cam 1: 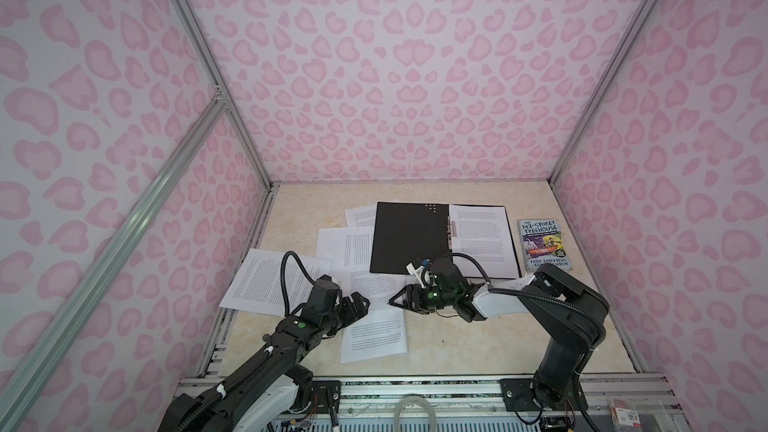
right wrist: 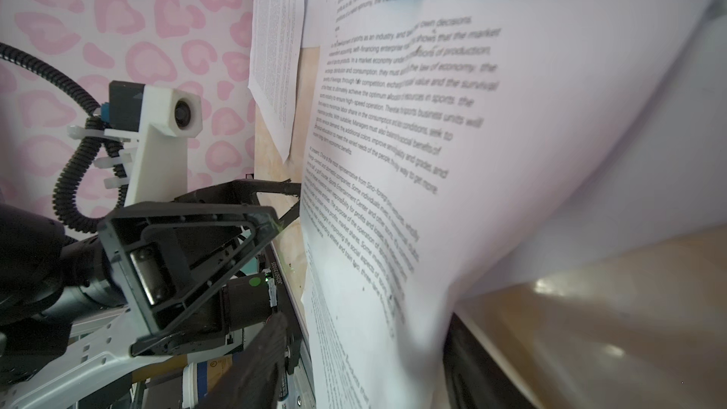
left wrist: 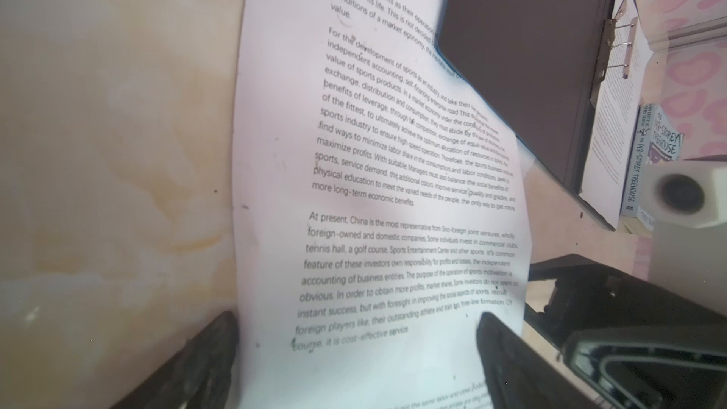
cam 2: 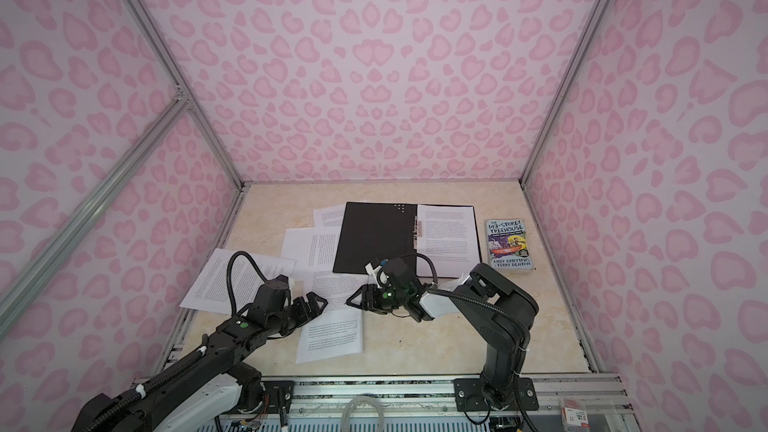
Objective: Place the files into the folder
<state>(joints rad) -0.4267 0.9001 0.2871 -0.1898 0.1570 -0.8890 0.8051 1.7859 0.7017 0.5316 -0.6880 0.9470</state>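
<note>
Grippers are faced across a loose sheet (cam 1: 376, 290) at frame centre.
Jaws of left gripper (cam 1: 361, 303) and right gripper (cam 1: 392, 302) are set apart; files (cam 1: 345, 243) are scattered left of the opened folder (cam 1: 409, 238).

the black cover of the open folder (cam 1: 409, 238) hides parts of the printed sheets (cam 1: 345, 249) running under it, and the right arm (cam 1: 569, 297) covers part of the folder's near edge and the lower corner of the treehouse paperback (cam 1: 542, 243). in both top views the print is too small to read. the jaws of the left gripper (left wrist: 356, 314) are cut off by the left wrist view's edge.
</note>
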